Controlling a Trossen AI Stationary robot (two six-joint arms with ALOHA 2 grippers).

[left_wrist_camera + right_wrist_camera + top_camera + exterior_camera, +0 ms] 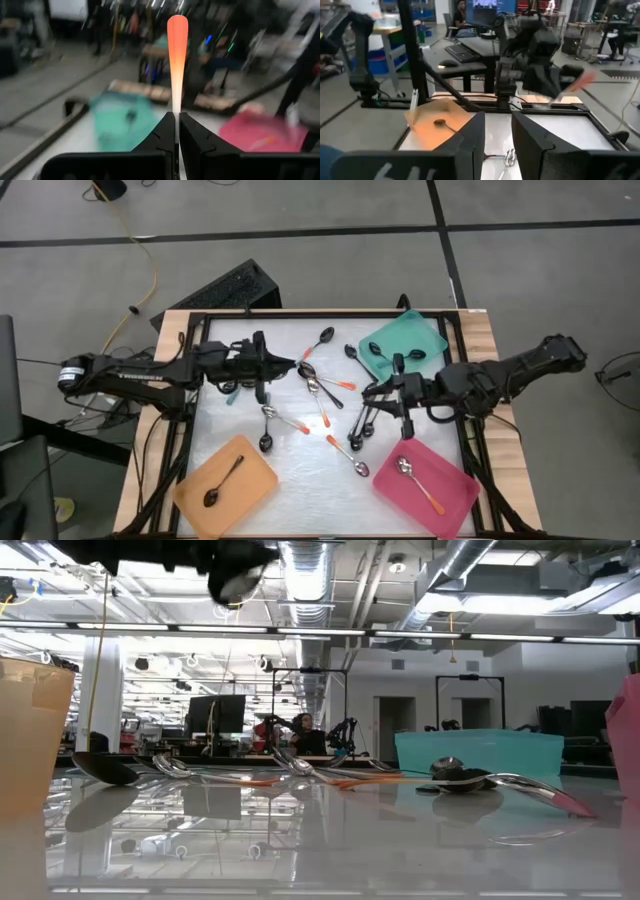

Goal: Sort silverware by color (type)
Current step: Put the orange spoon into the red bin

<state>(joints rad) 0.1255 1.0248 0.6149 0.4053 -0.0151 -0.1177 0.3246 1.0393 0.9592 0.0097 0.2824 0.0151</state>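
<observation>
We see the left pincer [177, 131] clamping an orange-handled metal spoon [176, 55]; right pincer [498, 131] empty, part-open. Few spoons trayed, most loose on the bench [240, 420] between the pincers.

Both arms [150, 372] are matte black with jointed segments; each gripper [176, 131] has flat, angular dark fingers.

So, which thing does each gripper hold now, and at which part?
The left gripper is shut on an orange-handled spoon, gripping its thin handle. The right gripper stands open and holds nothing.
</observation>
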